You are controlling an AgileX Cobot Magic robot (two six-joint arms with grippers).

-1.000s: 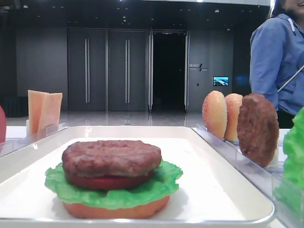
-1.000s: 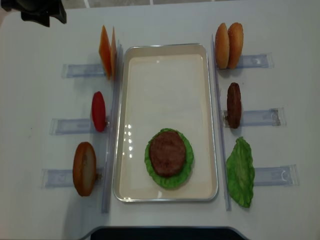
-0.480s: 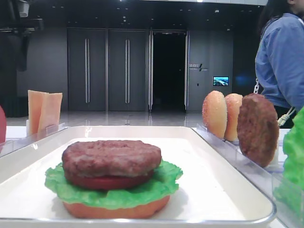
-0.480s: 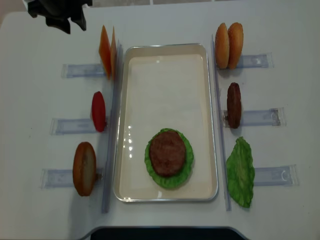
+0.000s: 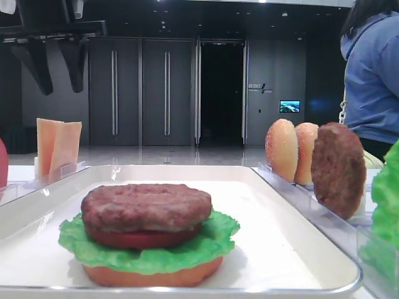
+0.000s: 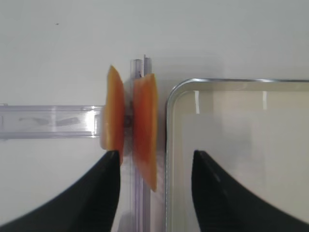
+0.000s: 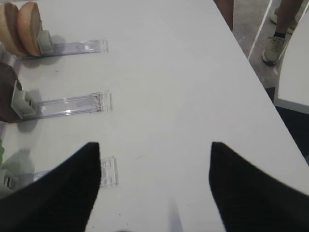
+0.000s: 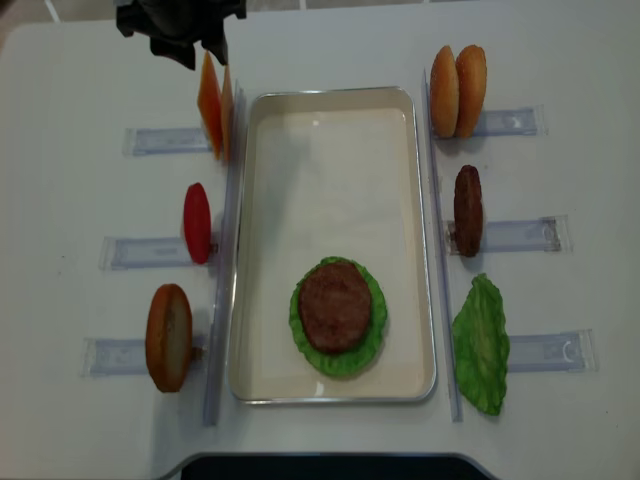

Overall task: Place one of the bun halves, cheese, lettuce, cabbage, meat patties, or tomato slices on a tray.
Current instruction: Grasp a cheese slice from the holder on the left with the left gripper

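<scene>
Two orange cheese (image 6: 146,130) slices stand on edge in a clear rack beside the white tray (image 6: 231,145). My left gripper (image 6: 153,154) hangs open above them, one finger to the left of the slices and the other over the tray's corner, touching nothing. In the overhead view it (image 8: 200,55) sits just beyond the cheese (image 8: 215,105). On the tray (image 8: 330,92) a meat patty (image 8: 335,305) tops a tomato slice (image 5: 143,238), lettuce (image 5: 149,252) and a bun half (image 5: 153,274). My right gripper (image 7: 154,144) is open over bare table.
Left of the tray stand a tomato slice (image 8: 197,222) and a bun half (image 8: 168,337) in clear racks. To its right are two bun halves (image 8: 457,90), a patty (image 8: 467,210) and a lettuce leaf (image 8: 482,345). A person in blue (image 5: 371,75) stands at the back right.
My left gripper has moved right along the table's far left side until it is over the cheese slices, still open. The person at the right shifted slightly.
</scene>
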